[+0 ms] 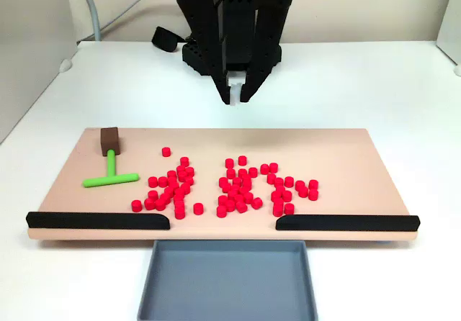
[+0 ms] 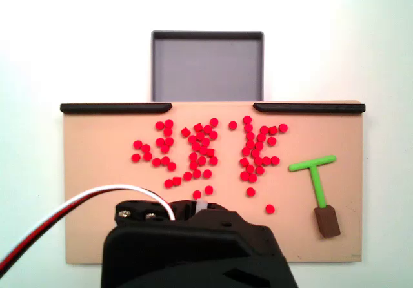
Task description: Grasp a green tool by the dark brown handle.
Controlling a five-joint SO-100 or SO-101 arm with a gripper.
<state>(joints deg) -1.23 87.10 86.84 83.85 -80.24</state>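
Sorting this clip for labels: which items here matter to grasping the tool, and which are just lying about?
Job: bright green T-shaped tool; its dark brown block handle; black claw.

Lying about: small red cylinders; two long black bars; grey tray; tan board.

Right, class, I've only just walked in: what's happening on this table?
A black robot arm hangs over the far edge of a tan board, its gripper holding nothing. The green tool lies untouched at the board's left in the fixed view facing the arm, its dark brown handle pointing toward the arm. Small red cylinders are scattered mid-board, between two black bars and a grey tray.
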